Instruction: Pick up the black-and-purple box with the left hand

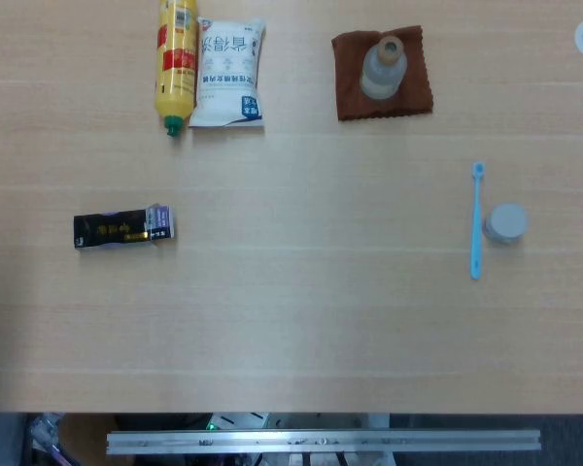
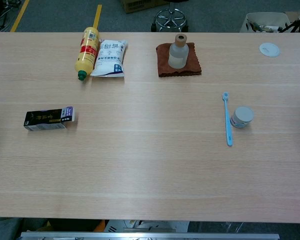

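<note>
The black-and-purple box (image 1: pixel 123 229) lies flat on the wooden table (image 1: pixel 301 320) at the left, long side running left to right, purple end to the right. The chest view shows the same box (image 2: pixel 49 119) alone near the table's left edge. Only the left gripper's tip shows, at the head view's left edge, and nothing touches the box.
At the back left lie a yellow bottle (image 1: pixel 176 60) and a white pouch (image 1: pixel 229 74). A clear bottle (image 1: pixel 384 66) stands on a brown cloth (image 1: pixel 353 92) at the back middle. A blue toothbrush (image 1: pixel 476 221) and a small jar (image 1: pixel 506 223) lie at the right.
</note>
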{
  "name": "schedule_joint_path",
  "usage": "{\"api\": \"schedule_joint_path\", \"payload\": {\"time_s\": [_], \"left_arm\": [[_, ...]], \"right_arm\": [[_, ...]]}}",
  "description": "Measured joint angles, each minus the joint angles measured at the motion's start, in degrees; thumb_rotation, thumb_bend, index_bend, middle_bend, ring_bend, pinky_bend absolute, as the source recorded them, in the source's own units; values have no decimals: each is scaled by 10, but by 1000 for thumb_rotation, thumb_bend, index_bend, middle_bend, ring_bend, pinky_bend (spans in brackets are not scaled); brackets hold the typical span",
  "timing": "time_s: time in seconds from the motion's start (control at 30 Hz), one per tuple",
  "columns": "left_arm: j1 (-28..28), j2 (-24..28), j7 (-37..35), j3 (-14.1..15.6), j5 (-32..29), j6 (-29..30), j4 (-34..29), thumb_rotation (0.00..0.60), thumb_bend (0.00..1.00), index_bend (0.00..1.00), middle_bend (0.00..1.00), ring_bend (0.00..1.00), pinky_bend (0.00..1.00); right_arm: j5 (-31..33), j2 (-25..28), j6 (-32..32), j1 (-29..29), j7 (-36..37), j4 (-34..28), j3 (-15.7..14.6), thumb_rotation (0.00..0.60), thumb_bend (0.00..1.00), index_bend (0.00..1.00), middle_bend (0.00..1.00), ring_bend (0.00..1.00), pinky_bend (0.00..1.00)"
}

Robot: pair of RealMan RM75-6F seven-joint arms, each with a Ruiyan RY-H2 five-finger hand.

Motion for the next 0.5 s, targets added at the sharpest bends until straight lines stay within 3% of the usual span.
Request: {"api": "schedule_joint_path", "payload": {"time_s": [0.5], "left_arm": [[-1,0,23,-2,-2,-5,-17,600,69,380,396,300,425]], "right_arm": [[0,-4,-2,6,30,23,-1,600,308,297,299,307,396]]}}
